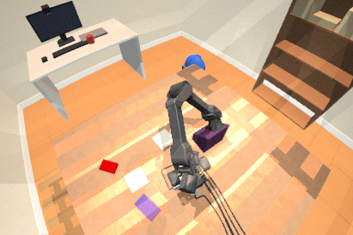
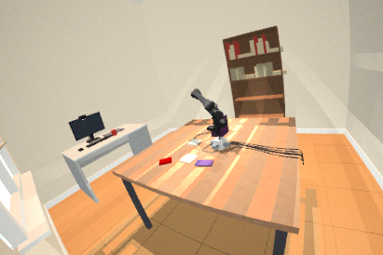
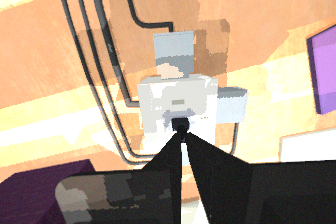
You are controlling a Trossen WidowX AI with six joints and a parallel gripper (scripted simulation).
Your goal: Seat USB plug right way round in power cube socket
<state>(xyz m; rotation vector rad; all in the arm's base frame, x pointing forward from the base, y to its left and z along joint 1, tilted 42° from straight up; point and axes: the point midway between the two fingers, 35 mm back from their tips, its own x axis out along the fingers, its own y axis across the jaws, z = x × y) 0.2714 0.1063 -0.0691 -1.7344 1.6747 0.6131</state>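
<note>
The white power cube (image 3: 151,95) (image 2: 221,144) stands on the table; in the top view the arm mostly hides it. In the wrist view a small dark USB plug (image 3: 180,123) is at the socket on the cube's top. My gripper (image 3: 182,137) is shut on the plug, its black fingers meeting right at it. The fingers hide part of the plug and socket, so I cannot tell how deep it sits or which way round it is. A small grey slot (image 3: 178,102) shows on the cube's top beside the plug.
Pale blocks (image 3: 174,50) (image 3: 231,106) are at the cube's sides. Black cables (image 1: 222,203) (image 2: 266,148) run away from it. A dark purple block (image 1: 209,138) is under the arm's base. A purple slab (image 1: 147,207), white sheet (image 1: 136,179) and red block (image 1: 108,166) lie nearby.
</note>
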